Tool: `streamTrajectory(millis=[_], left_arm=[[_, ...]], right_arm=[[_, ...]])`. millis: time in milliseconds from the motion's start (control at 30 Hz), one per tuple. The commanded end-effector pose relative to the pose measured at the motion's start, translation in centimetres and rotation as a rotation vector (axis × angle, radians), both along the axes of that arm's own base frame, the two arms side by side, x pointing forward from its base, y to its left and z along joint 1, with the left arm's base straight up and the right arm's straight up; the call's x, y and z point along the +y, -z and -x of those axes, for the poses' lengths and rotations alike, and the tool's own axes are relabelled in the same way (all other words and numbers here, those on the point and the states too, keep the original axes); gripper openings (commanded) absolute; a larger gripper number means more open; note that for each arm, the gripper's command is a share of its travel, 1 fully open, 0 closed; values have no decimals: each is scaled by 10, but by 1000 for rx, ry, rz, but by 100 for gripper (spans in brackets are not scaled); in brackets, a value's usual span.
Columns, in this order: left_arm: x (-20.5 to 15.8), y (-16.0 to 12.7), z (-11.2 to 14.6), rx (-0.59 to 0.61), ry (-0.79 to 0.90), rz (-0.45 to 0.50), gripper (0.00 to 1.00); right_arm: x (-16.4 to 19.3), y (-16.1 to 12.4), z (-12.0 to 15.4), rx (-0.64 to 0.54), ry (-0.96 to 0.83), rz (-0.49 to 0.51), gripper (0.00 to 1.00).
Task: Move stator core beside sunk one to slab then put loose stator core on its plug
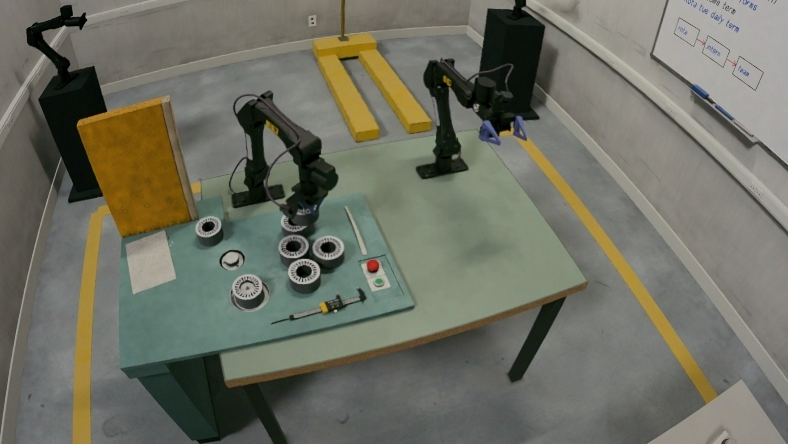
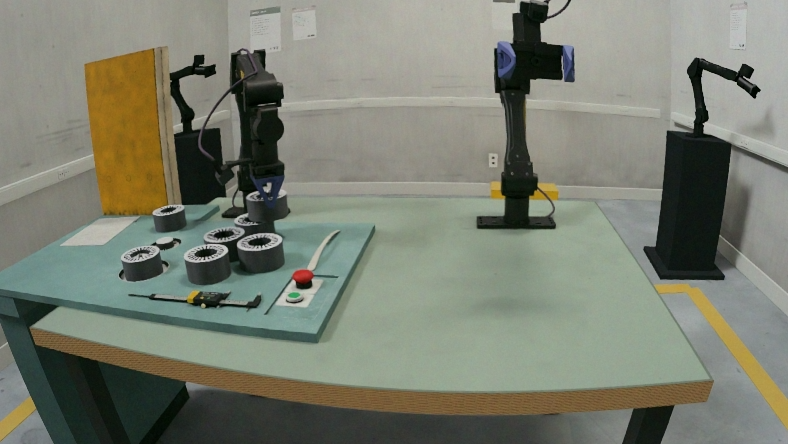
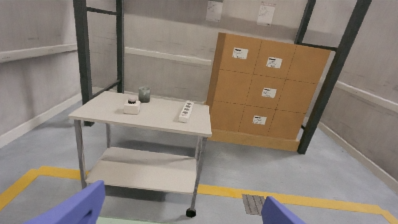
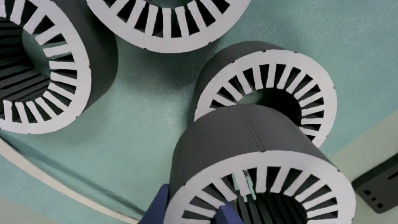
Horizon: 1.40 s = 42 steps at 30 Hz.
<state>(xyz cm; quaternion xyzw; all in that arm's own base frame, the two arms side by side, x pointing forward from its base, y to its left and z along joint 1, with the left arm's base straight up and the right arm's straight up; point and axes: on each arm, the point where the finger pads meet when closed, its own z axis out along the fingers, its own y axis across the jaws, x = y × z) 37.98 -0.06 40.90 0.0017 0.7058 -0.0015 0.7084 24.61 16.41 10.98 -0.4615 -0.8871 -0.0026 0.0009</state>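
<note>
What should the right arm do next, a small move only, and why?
Probably close the right fingers firmly before lifting: one is outside the high core, one at its bore, and the plug stands bare.

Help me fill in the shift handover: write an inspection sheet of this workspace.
Surface: teal slab; no spill seen.
Job's things: seven cores; one sits in a round recess, a bare plug beside it.
Clutter: caliper, pale strip, paper.
Grippers: left gripper open, away from the cores; right gripper straddles one core's wall, grip unconfirmed.
Cables: right arm's cable looped; no snag seen.
Surroundings: trolley and stacked boxes off the table.
</note>
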Motion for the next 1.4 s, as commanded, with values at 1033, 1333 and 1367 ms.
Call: streamTrajectory(millis=[1033,1333,1367], left_arm=[[0,-13,9,-32,-4,-6,100],[0,-13,9,-32,-4,-6,100],[0,-13,9,-32,-4,-6,100]], right_arm=[[-67,-38,-21,-69,197,-15,0],[-88,-40,-29,-80,261,-15,0],[-90,-38,-30,-74,270,-11,0]])
